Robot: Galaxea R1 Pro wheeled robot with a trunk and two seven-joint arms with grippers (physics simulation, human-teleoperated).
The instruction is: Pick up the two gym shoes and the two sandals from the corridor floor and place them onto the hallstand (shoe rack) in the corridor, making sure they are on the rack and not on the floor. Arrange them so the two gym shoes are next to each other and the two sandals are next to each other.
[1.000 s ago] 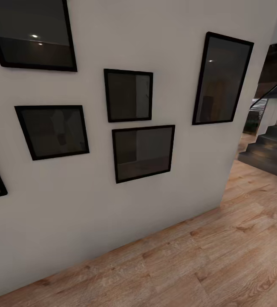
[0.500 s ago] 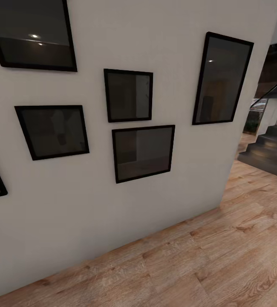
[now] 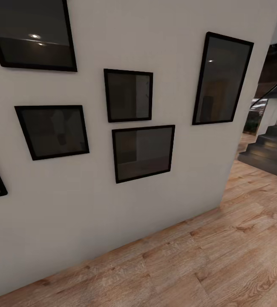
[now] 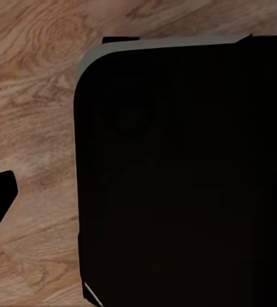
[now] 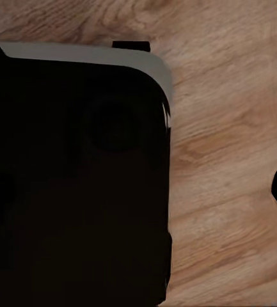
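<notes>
Searching for shoes, the robot faced a wall of black picture frames (image 3: 142, 152) above the corridor floor (image 3: 223, 256); claw states could not be told, and turning seemed next.

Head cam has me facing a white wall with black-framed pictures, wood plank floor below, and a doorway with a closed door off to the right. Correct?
Not quite: to the right there is no closed door but a dark staircase past the end of the wall, as the head view shows. The rest holds: black-framed pictures on a white wall, wood plank floor below.
</notes>
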